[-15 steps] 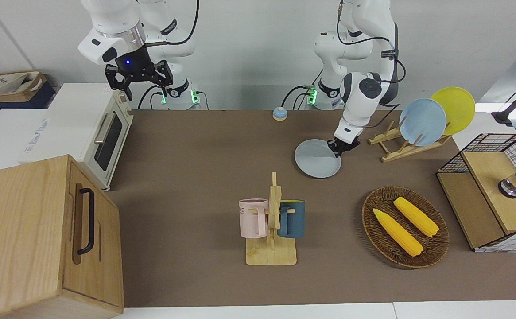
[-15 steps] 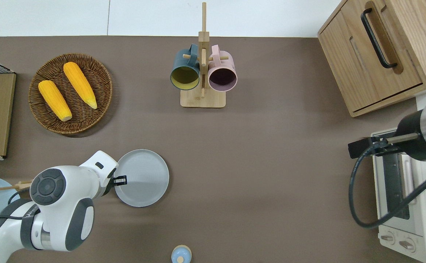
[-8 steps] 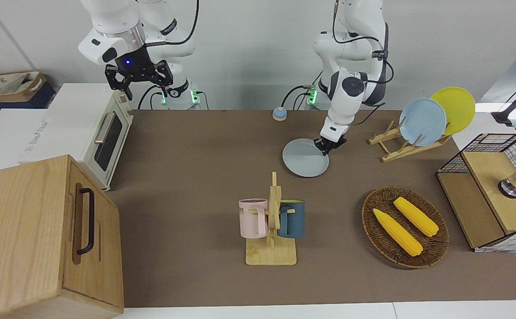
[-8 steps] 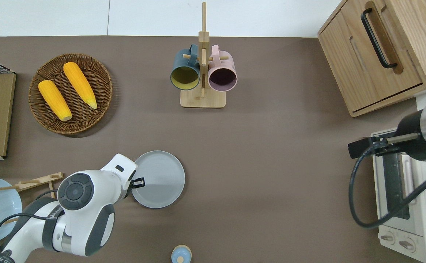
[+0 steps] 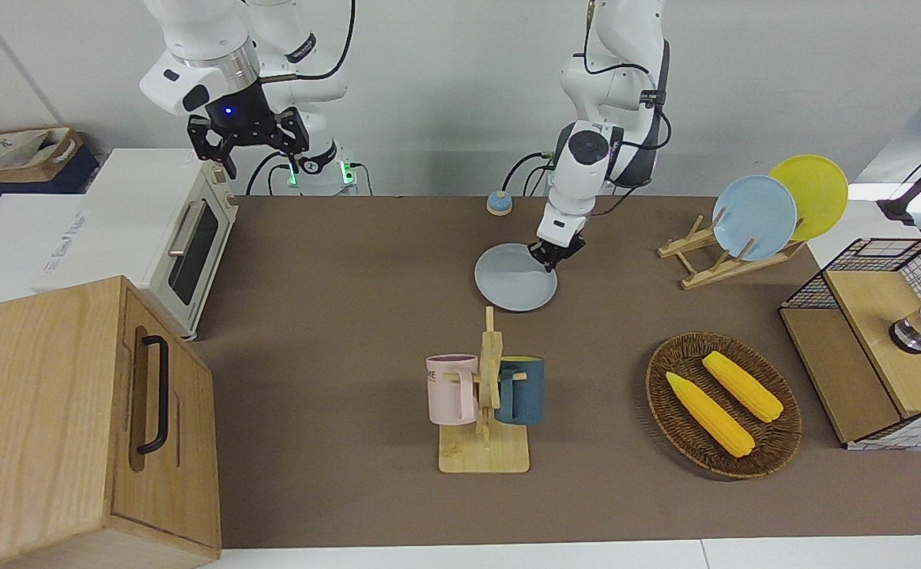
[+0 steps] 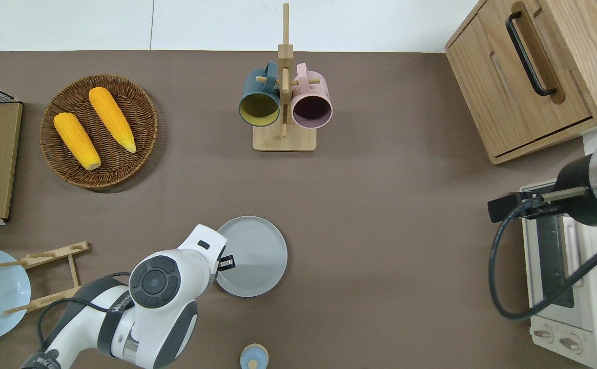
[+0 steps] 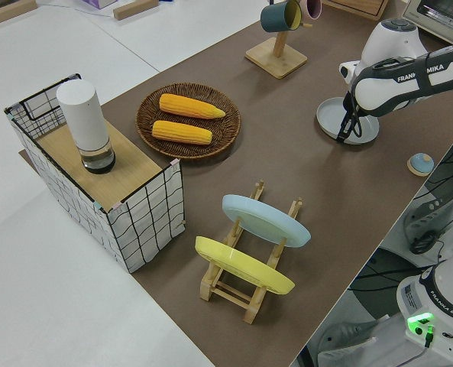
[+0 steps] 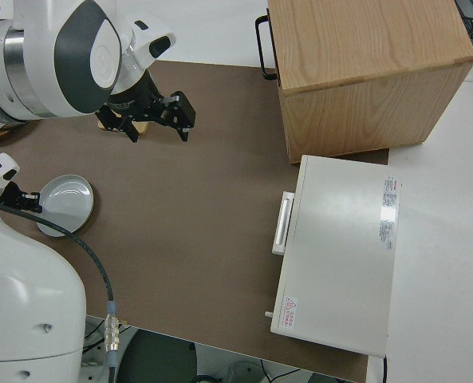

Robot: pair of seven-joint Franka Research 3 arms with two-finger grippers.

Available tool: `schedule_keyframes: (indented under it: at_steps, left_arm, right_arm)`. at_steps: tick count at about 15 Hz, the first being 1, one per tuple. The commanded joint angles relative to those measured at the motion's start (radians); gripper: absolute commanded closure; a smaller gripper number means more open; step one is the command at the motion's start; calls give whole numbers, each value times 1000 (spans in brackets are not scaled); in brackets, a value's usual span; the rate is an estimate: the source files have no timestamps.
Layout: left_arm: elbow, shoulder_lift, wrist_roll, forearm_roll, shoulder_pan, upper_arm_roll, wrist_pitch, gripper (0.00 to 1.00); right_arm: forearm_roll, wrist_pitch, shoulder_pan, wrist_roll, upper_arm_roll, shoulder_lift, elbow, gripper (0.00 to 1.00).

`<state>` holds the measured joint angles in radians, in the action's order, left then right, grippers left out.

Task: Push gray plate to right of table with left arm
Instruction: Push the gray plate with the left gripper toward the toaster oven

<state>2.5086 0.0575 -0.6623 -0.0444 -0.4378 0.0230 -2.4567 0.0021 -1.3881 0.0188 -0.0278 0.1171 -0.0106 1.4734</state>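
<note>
The gray plate (image 5: 511, 280) lies flat on the brown table (image 5: 334, 261), about midway along it and nearer to the robots than the mug rack. It also shows in the overhead view (image 6: 257, 253), the left side view (image 7: 329, 115) and the right side view (image 8: 67, 199). My left gripper (image 5: 549, 257) is low at the plate's rim, on the edge toward the left arm's end, touching it (image 6: 226, 263). My right gripper (image 5: 264, 164) is open, empty and parked.
A mug rack (image 5: 485, 395) holds a pink and a blue mug. A wicker basket (image 5: 776, 442) holds two corn cobs. A plate rack (image 5: 713, 265) carries a sky-blue and a yellow plate. A small blue bell (image 5: 497, 203), a toaster oven (image 5: 191, 245), a wooden cabinet (image 5: 73, 427).
My left gripper has moved steadily toward the right arm's end of the table, and the gray plate has slid along with it. The right arm has not moved.
</note>
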Motion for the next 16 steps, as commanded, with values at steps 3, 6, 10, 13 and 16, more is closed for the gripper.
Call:
schedule_keyframes:
  at_steps: [3, 6, 10, 13, 16]
  left_arm:
    - [-68, -110, -155, 0, -110, -6, -18, 1000]
    - [-97, -139, -220, 1, -147, 5, -16, 1000]
    - [-157, -191, -319, 8, -148, 58, -16, 1000]
    - [-204, -228, -387, 8, -151, 100, -12, 1000]
    - [-252, -249, -433, 9, -168, 113, -4, 1000]
  right_arm:
    - [10, 12, -20, 0, 15, -6, -4, 17]
    - [10, 14, -20, -1, 15, -6, -4, 17]
    - [10, 12, -20, 0, 15, -6, -4, 17]
    - [10, 12, -20, -1, 15, -6, -4, 17]
    - [10, 12, -20, -1, 15, -6, -4, 17]
